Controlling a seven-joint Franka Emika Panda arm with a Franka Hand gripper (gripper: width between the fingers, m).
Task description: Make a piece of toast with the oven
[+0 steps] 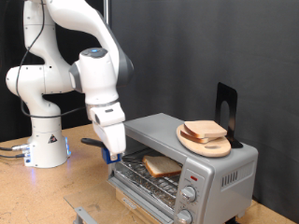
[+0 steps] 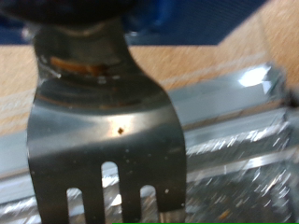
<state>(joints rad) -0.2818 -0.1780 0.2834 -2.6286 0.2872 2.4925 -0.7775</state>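
The silver oven stands at the exterior view's lower right with its glass door folded down. The piece of toast, pale with a tan crust, lies flat on the wire rack inside. My gripper hangs at the oven's left front corner, just above the open door, shut on a slotted metal spatula. In the wrist view the spatula's slotted blade points into the oven; my fingers do not show clearly there. The spatula's dark handle sticks out towards the exterior view's left.
A round wooden plate with two more bread slices sits on the oven's roof, beside a black stand. Two knobs are on the oven's front right. The arm's white base stands at the left on the wooden table.
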